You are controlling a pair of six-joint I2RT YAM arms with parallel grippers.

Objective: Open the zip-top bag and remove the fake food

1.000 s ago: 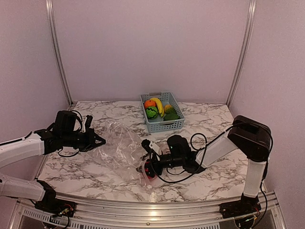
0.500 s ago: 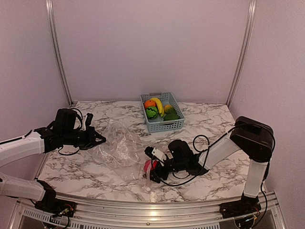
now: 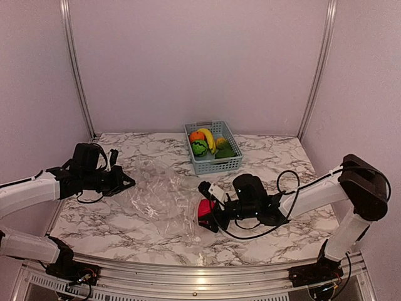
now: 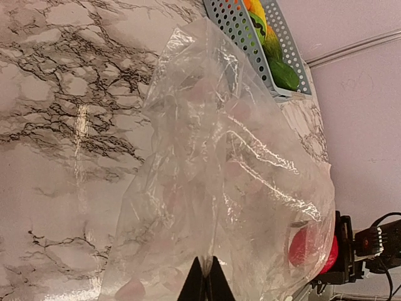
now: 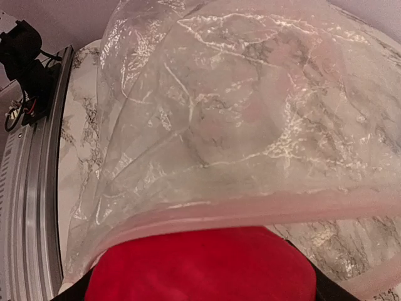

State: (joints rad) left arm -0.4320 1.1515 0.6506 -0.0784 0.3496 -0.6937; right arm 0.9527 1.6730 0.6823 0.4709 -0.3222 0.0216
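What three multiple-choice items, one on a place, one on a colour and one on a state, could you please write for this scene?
1. Where is the banana?
A. in the light blue basket
B. hanging on the back wall
C. in a bowl

2. What colour is the fruit in the right claw?
A. yellow
B. red
C. blue

3. How is the left claw?
A. wide open
B. shut on the edge of the zip-top bag
C. holding a spoon

Answers:
1 A: the top view shows the banana among the other toys in the basket at the back.
2 B: both the top and right wrist views show a red round fruit at that claw.
3 B: the left wrist view shows its fingers pressed together with the clear plastic pinched between them.
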